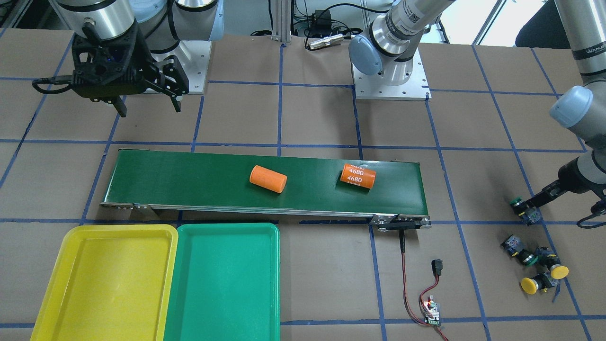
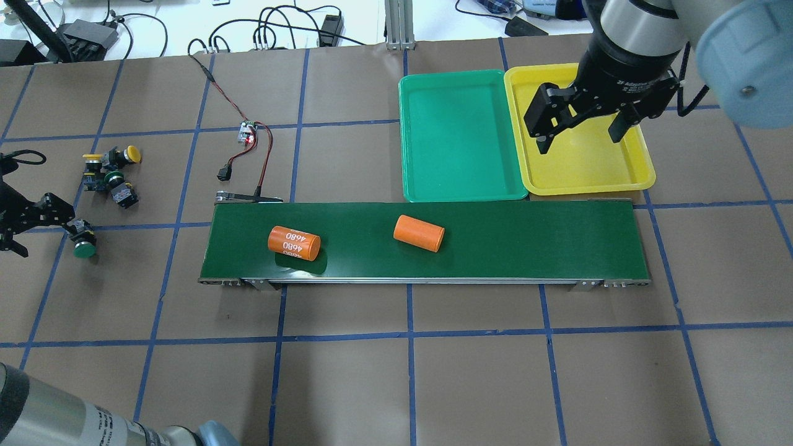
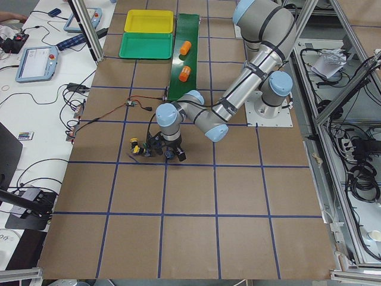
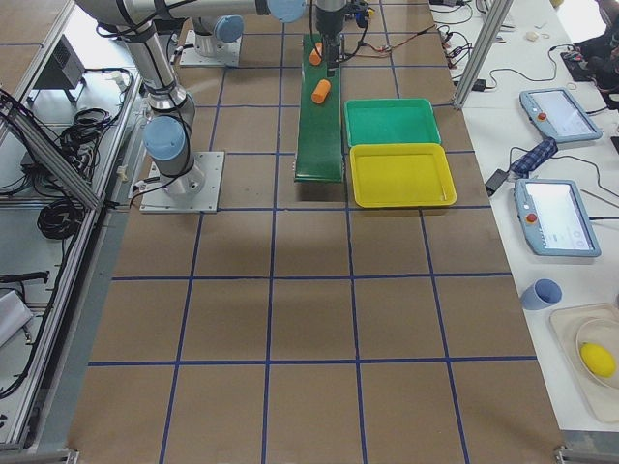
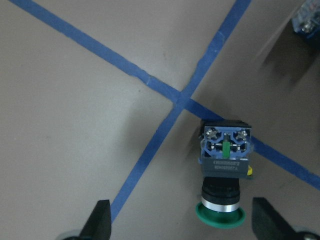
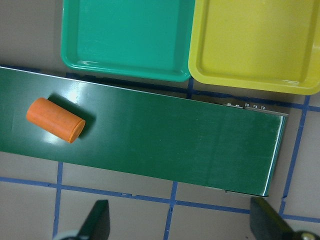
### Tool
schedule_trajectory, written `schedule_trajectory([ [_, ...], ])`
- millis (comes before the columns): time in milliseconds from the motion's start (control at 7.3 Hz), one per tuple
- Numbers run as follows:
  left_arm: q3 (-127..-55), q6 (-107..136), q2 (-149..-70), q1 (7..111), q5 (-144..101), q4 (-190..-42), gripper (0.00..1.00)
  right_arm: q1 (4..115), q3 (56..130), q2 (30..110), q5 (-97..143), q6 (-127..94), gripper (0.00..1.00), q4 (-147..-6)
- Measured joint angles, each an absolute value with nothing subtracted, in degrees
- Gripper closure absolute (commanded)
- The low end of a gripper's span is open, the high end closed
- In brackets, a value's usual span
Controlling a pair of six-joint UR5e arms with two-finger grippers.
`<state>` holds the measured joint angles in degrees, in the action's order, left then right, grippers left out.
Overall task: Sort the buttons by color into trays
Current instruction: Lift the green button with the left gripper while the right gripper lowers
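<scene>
Setting: a brown surface (image 2: 433, 371) gridded with blue tape, with a long dark green conveyor belt (image 2: 526, 238) across the middle.
Trays: a green tray (image 2: 458, 136) and a yellow tray (image 2: 595, 173) sit touching side by side, just beyond the belt at the robot's right end; both look empty, so sorting appears not yet begun.
Buttons: all lie on the robot's far left, well apart from the trays. One green button (image 5: 224, 170) lies alone on its side; three others (image 2: 111, 170), two yellow-capped and one green-capped, cluster nearby.
Left pincer (image 5: 180, 220): wide open, holding nothing, straddling the lone green button, seemingly lined up to grasp it.
Right pincer (image 2: 579, 127): open, empty, raised above the belt's tray end.
Distractors: two orange cylinders (image 2: 419, 233) rest on the belt, one printed "4680".
</scene>
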<state>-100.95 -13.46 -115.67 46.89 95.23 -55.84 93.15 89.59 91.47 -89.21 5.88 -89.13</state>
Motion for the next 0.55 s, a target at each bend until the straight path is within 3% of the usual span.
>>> schedule_trajectory([
  [548,-101.04,-14.81,-117.77,46.69,95.02,-54.09,0.00,101.35,89.47,91.84,-89.62,7.60,0.00,-89.15],
])
